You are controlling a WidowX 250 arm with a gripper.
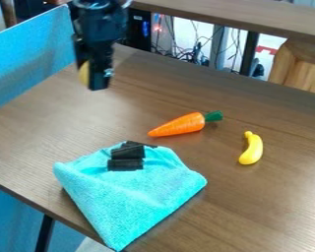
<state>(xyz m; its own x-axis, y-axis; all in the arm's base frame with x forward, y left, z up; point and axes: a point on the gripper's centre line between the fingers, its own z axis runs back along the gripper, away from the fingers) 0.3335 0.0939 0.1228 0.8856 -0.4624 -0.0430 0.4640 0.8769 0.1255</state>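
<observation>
High over the upper left of the table, the black gripper [92, 77] hangs with its fingers shut on a yellow object [84, 74], mostly hidden behind them. Below and to the right, an orange carrot [180, 125] with a green top lies on its side. A small yellow banana [252, 148] rests right of the carrot. Toward the front left, a turquoise cloth [137, 197] is spread with folds, and several black blocks [126, 158] sit together on its upper part.
The brown wooden table [265, 206] has its left edge beside a blue panel [28, 54]. Part of the cloth hangs over the table's front left edge. Behind the far edge are cables [193, 54], dark posts and a wooden piece [301, 69] at the right.
</observation>
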